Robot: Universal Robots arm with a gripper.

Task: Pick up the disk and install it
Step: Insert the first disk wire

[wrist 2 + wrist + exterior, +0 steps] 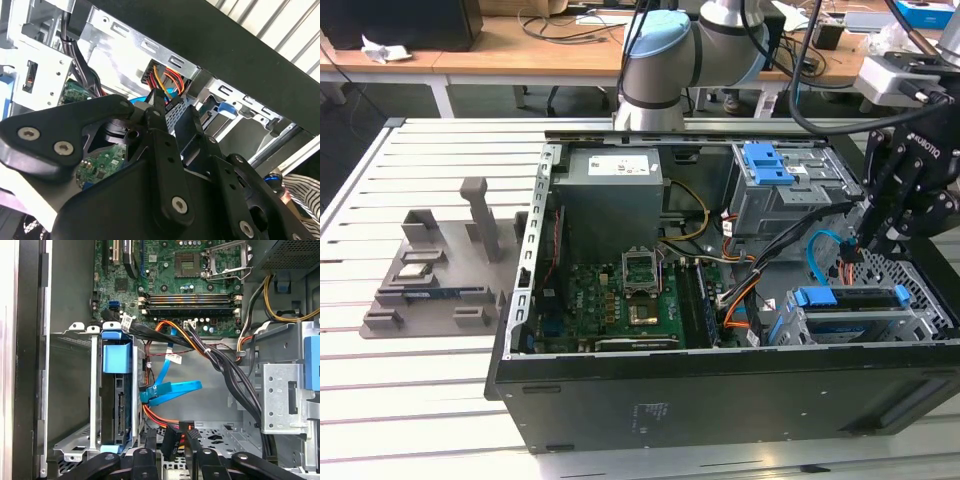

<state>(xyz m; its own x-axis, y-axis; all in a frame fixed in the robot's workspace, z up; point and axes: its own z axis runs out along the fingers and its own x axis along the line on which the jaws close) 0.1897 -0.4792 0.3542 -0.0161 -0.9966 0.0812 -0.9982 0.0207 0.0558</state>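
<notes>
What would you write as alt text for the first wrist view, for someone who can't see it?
Looking into an open computer case, the disk sits upright in its grey drive cage, blue carrier handle showing. The gripper hovers beside it over orange and blue cables, with the green motherboard beyond.

disk mostly hidden inside drive cage, hand cut off by frame edge
</notes>
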